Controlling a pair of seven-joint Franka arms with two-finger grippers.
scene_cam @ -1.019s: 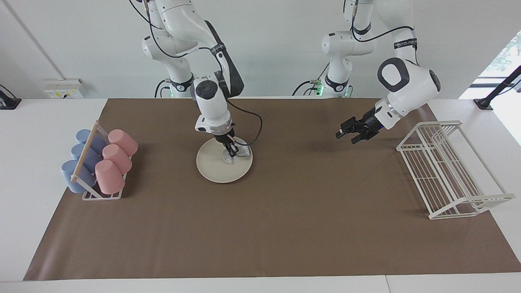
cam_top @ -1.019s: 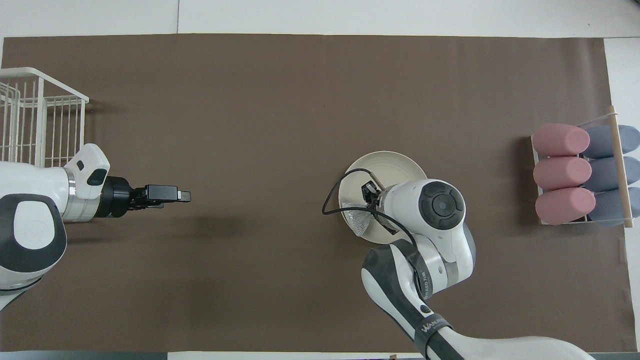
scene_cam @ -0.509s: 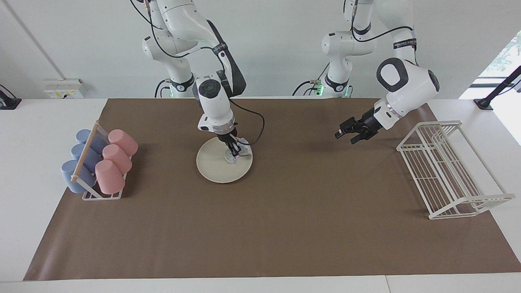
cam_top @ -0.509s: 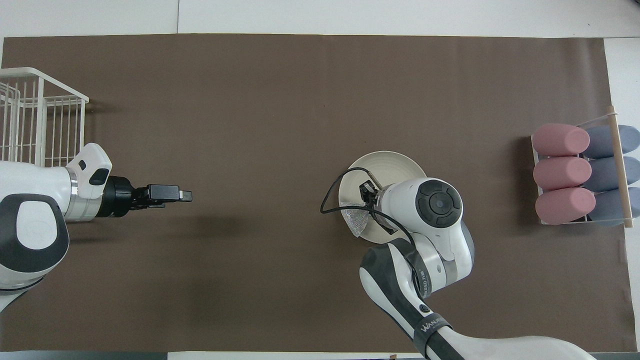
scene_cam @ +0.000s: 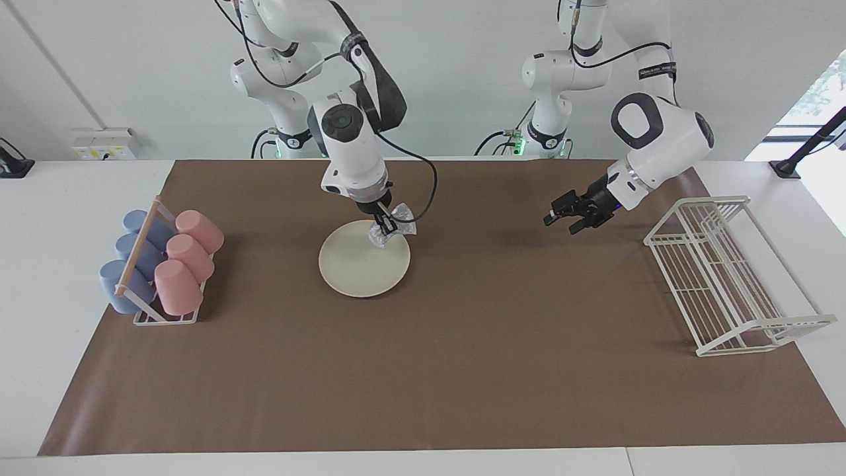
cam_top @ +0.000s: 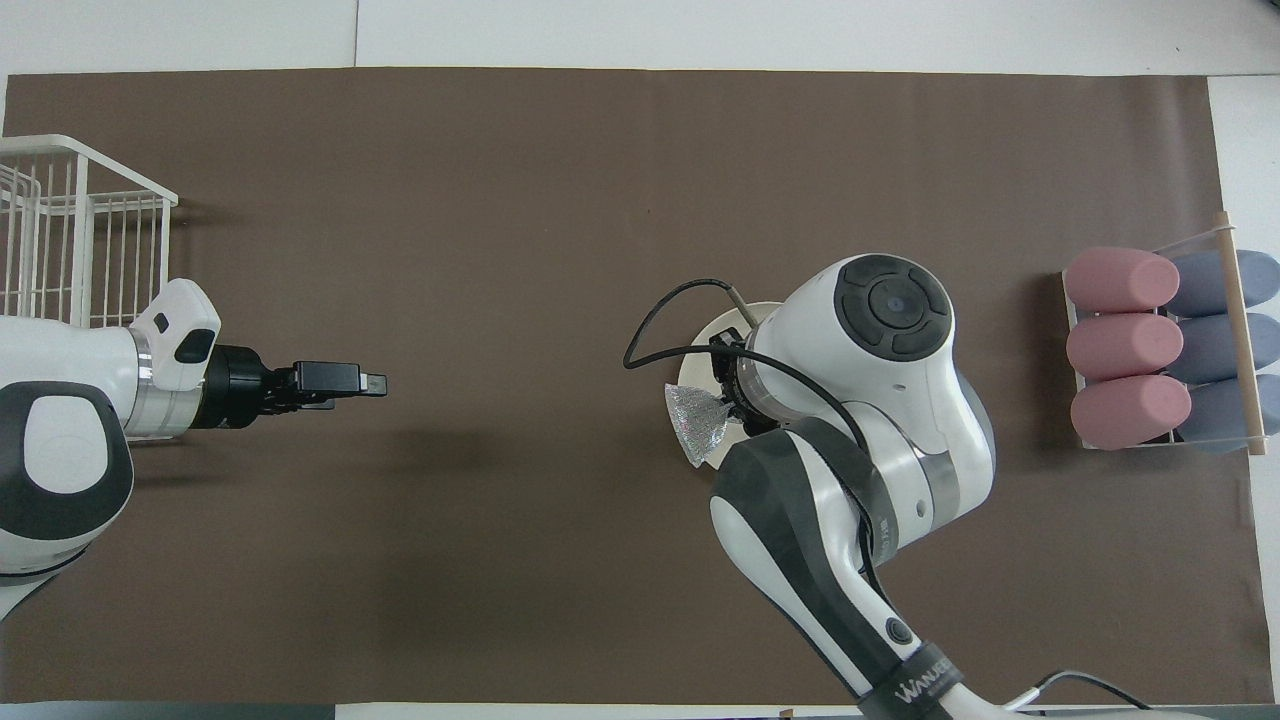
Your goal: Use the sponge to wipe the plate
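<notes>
The cream-white plate [scene_cam: 357, 271] lies on the brown mat, toward the right arm's end of the table. My right gripper [scene_cam: 384, 222] is shut on the silvery sponge [scene_cam: 394, 229], which hangs in the air over the plate's rim on the side toward the left arm. In the overhead view the right arm covers most of the plate [cam_top: 704, 347], and the sponge [cam_top: 698, 427] sticks out beside the wrist. My left gripper [scene_cam: 560, 225] waits open and empty above the mat, next to the wire rack.
A white wire rack [scene_cam: 727, 277] stands at the left arm's end of the mat. A holder with pink and blue cups [scene_cam: 158, 264] lying on their sides sits at the right arm's end. The right arm's black cable [scene_cam: 426, 192] loops over the plate.
The right gripper has lifted the sponge off the plate's surface and drawn it up and slightly toward the left arm. The left arm has hardly moved.
</notes>
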